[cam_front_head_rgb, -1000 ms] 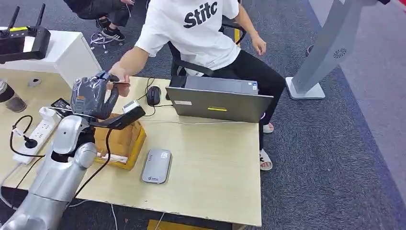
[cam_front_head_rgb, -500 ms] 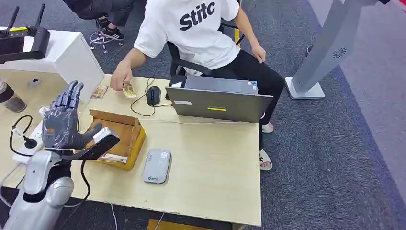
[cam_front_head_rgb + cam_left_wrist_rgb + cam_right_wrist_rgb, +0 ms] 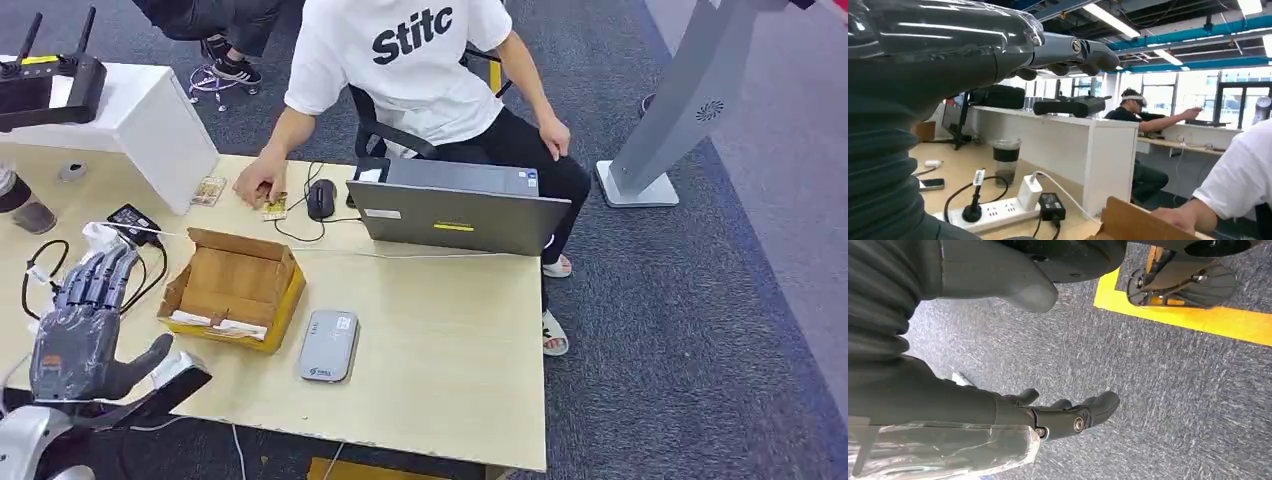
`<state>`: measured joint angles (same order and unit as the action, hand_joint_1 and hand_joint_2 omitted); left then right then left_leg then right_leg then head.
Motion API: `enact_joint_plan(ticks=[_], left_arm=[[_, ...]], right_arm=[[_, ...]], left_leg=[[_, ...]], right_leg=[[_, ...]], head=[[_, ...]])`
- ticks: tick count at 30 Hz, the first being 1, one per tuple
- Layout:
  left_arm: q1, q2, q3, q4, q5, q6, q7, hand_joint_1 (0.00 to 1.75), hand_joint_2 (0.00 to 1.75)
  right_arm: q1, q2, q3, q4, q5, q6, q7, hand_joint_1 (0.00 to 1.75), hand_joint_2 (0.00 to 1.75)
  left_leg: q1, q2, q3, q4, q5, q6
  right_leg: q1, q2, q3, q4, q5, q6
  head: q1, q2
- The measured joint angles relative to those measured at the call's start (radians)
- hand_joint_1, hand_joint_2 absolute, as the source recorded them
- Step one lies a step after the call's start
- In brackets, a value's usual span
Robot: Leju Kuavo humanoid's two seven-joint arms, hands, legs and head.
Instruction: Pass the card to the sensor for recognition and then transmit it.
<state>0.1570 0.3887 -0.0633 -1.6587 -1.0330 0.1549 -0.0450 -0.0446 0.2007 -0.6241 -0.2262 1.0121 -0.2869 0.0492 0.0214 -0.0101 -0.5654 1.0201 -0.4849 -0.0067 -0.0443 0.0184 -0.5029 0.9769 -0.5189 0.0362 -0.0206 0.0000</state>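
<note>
The card [image 3: 275,207] lies on the table's far side beside the black mouse [image 3: 320,198], with a person's hand [image 3: 260,185] resting against it. My left hand [image 3: 85,320] hovers low at the table's near-left corner, fingers spread and holding nothing; its fingers [image 3: 1073,52] stretch out straight in the left wrist view. The grey sensor pad [image 3: 327,345] lies flat near the front edge, right of the cardboard box [image 3: 235,285]. My right hand [image 3: 1073,420] hangs over the carpet, its fingers loosely bent with nothing in them.
A second card [image 3: 208,190] lies by the white cabinet [image 3: 150,120]. A laptop [image 3: 455,205] stands at the back. A power strip [image 3: 80,275] with cables and a cup [image 3: 1006,160] sit at the left. The person sits behind the table.
My left hand let go of the card at the person's hand and dropped back to the near-left corner. The person laid the card on the table by the mouse.
</note>
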Motion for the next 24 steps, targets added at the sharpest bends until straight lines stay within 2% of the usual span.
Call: enact_joint_plan(ticks=[9, 24], left_arm=[[-0.005, 0.0, -0.001, 0.013, -0.023, -0.043, -0.009, 0.0, 1.75], [-0.152, -0.009, -0.11, 0.166, -0.044, -0.086, -0.014, 0.0, 1.75]], right_arm=[[-0.001, 0.0, -0.001, 0.0, 0.023, 0.015, 0.014, 0.0, 1.75], [-0.006, 0.002, -0.001, 0.0, 0.056, 0.032, 0.023, 0.0, 1.75]], left_leg=[[0.0, -0.001, 0.0, 0.0, 0.0, 0.0], [0.0, -0.001, 0.0, 0.0, 0.0, 0.0]], right_leg=[[0.0, 0.0, -0.001, 0.0, 0.0, 0.0], [0.0, 0.0, 0.0, 0.0, 0.001, -0.001]], head=[[0.0, 0.0], [0.0, 0.0]])
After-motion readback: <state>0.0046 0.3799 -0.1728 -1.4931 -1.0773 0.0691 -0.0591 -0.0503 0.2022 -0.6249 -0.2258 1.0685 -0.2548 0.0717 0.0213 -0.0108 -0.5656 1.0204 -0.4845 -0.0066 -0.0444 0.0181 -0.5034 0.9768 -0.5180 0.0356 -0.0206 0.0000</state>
